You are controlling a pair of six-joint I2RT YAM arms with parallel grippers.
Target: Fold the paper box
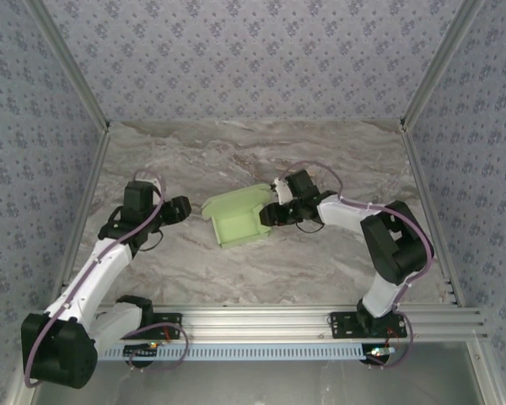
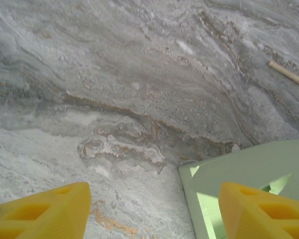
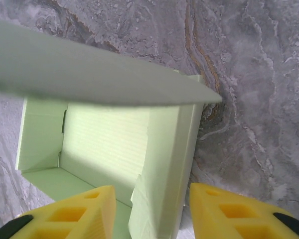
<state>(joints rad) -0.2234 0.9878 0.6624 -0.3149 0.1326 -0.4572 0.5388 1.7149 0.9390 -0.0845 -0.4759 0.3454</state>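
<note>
The paper box (image 1: 236,218) is pale green and partly formed, lying in the middle of the table with its hollow facing up. My right gripper (image 1: 268,215) is at its right side. In the right wrist view the box's inside (image 3: 109,144) is seen under a raised flap (image 3: 89,74). The right gripper (image 3: 152,214) is open and straddles the box's right side wall, one yellow finger (image 3: 79,214) inside and the other outside, with a small gap on the inner side. My left gripper (image 1: 188,210) hovers just left of the box, open and holding nothing (image 2: 154,214). The box's corner (image 2: 249,169) lies by its right finger.
A thin tan wooden stick (image 2: 289,74) lies on the marble tabletop (image 1: 320,261) beyond the box. Patterned walls close the table at the back and both sides. The arms' mounting rail (image 1: 261,321) runs along the near edge.
</note>
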